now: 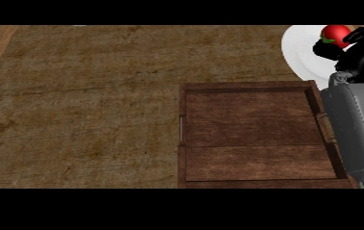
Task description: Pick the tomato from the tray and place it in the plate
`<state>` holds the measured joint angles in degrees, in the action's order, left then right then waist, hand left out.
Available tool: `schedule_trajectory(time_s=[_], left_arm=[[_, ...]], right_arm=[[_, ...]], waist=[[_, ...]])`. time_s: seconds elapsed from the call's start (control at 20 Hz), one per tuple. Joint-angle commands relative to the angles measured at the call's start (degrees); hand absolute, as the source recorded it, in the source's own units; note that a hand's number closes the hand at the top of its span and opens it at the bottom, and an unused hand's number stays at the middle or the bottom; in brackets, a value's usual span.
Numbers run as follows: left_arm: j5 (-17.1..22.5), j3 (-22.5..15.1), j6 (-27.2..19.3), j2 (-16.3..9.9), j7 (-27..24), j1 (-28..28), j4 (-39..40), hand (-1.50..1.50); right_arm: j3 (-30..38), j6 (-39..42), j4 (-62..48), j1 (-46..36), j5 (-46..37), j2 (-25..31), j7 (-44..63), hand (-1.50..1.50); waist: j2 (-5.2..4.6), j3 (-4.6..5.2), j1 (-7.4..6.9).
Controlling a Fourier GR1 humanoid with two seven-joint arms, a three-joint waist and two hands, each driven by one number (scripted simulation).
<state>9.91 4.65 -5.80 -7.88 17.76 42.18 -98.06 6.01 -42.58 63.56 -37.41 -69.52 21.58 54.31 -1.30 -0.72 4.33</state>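
Red and glossy, the small round tomato (335, 33) with its green stalk sits in the curled fingers of the robot's black right hand (338, 48), held over the round white plate (298, 48) at the view's upper right, clear of the dark wooden tray (252, 135). I judge it light, smooth-skinned and somewhat slippery, soft enough to bruise, so a hold around its widest part suits it best, and it may roll once set down. The tray lies just below the plate on the brown, coarse-grained wooden table (92, 104), whose top fills the rest of the view. The left hand does not show.
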Motion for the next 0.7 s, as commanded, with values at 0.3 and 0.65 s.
schedule_trajectory(time_s=[0.3,0.65], left_arm=[[-0.7,-6.0,4.6,-0.2,-4.8,-14.4,-6.3,0.0],[-0.9,-6.5,5.2,-0.2,-5.2,-14.4,-5.9,0.0]], right_arm=[[6.5,-8.8,-6.6,1.3,3.7,3.7,-5.4,1.5],[9.0,0.3,-16.0,1.8,13.7,1.3,-7.6,-1.5]], waist=[[-0.34,0.31,0.66],[-0.62,0.19,0.06]])
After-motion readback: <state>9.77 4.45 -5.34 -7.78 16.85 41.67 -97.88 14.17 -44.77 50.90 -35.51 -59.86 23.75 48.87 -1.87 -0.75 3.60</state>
